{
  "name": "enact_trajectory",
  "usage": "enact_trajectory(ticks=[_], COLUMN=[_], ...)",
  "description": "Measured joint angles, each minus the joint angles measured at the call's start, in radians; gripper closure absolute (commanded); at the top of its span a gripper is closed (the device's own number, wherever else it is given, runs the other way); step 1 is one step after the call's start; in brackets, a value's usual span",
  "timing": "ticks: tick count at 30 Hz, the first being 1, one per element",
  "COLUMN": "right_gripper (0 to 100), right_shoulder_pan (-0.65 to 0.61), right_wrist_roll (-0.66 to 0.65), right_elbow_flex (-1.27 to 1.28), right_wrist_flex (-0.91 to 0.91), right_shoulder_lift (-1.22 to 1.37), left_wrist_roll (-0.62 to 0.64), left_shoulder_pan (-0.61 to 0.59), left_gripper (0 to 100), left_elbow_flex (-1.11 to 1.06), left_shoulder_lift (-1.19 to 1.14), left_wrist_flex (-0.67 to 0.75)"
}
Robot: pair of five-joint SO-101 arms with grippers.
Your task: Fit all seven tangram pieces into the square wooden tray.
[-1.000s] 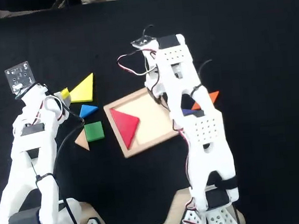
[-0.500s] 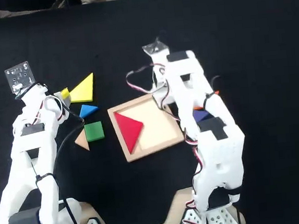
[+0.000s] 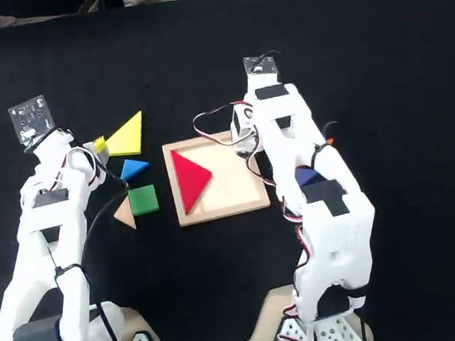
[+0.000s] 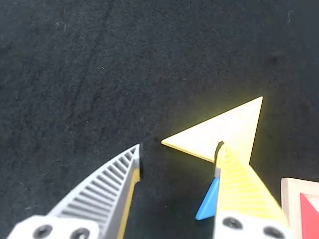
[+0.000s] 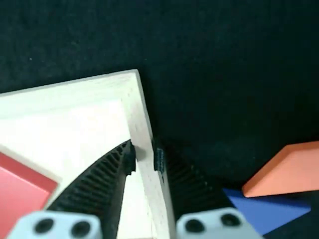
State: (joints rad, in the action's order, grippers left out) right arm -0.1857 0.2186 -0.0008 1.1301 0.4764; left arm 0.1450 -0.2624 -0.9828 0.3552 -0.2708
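Since a second ago my right claw has swung outward and dragged the tray from skewed to nearly square. It is pinched narrow on the tray's right wall, with the orange piece and dark blue piece just beside it. Inside the tray lies only the red triangle, against the left wall. Beyond, left of the tray, wait the green square, tan triangle, small blue triangle and yellow triangle. My left claw is spread wide there, one finger at the yellow triangle's edge. I judge this to be tray-straightening, early in the job. Next I should release the wall and fetch a piece.
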Motion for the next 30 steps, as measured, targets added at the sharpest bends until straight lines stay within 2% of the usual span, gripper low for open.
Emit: enact_trajectory(ticks=[10,14,17,19,21,23,30], right_gripper=[98.2,97.3,85.7,78.4,76.5,76.6,76.6], right_shoulder_pan=[0.0,0.0,0.0,0.0,-0.002,-0.011,-0.04], right_wrist_roll=[0.009,0.009,0.009,0.009,-0.011,-0.04,-0.169], right_elbow_flex=[0.0,0.0,-0.002,-0.014,-0.055,-0.114,-0.428], right_wrist_flex=[-0.005,-0.005,0.005,0.04,0.089,0.135,0.402], right_shoulder_lift=[0.0,0.0,0.0,0.0,0.0,0.0,0.0], left_wrist_roll=[0.0,0.061,0.089,0.094,0.087,0.002,-0.526], left_shoulder_pan=[0.0,0.0,0.003,0.003,0.003,0.02,0.187], left_gripper=[75,72,67,66,67,67,76], left_elbow_flex=[0.0,0.0,0.0,0.0,0.017,0.063,0.236], left_shoulder_lift=[0.0,0.0,0.0,0.0,0.0,0.0,-0.077], left_wrist_flex=[0.0,0.0,-0.003,-0.034,-0.086,-0.157,-0.361])
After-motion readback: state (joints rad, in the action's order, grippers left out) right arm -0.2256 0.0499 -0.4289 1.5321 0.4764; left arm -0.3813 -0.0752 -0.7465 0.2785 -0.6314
